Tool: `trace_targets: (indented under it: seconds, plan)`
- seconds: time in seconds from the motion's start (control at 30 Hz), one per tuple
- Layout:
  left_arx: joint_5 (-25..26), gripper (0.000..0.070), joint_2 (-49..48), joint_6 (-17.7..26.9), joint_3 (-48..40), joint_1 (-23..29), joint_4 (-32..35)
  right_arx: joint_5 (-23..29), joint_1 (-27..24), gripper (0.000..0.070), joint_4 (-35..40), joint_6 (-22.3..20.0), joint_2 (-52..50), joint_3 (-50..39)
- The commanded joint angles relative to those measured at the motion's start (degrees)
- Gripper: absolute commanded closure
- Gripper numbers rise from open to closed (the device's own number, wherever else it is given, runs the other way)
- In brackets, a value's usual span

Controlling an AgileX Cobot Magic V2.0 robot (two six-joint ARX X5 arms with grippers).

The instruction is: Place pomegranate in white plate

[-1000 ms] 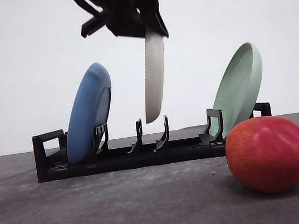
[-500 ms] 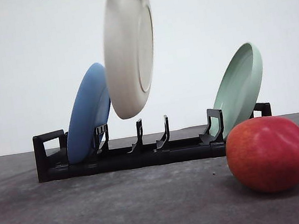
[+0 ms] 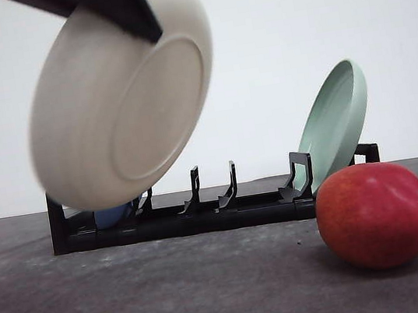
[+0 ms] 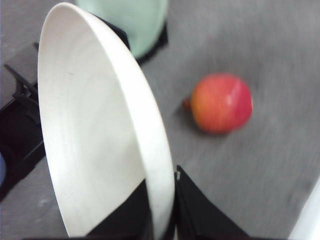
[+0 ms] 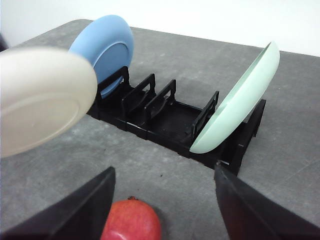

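Left gripper (image 4: 161, 220) jaws clamped on the white plate (image 3: 118, 99) rim, plate airborne at upper left, right gripper (image 5: 165, 210) jaws spread wide, pomegranate (image 3: 376, 214) lower right on grey matte tabletop (image 3: 175, 295), black rack (image 3: 216, 203) behind, pale green plate (image 3: 336, 122), blank white wall (image 3: 270, 37).

No readable text, labels, brands or numbers anywhere; left wrist view is blurry, so tiny print could be missed.
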Motion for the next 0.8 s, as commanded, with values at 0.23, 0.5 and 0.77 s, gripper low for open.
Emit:
trace_targets:
  seconds: [0.23,0.5,0.77]
  plan:
    - [-3.61,0.0690,10.24,14.73,0.28,-4.41,-1.86,-0.04,0.26,0.0301,0.59,0.20,0.09,0.94]
    - [-6.81,0.0684,20.59,18.26,0.28,-5.38,-1.33,-0.04,0.26,0.0301,0.57,0.20,0.09,0.94]
    - [-6.75,0.0634,24.59,18.33,0.30,-5.59,-1.40,-0.04,0.26,0.0301,0.59,0.20,0.09,0.94]
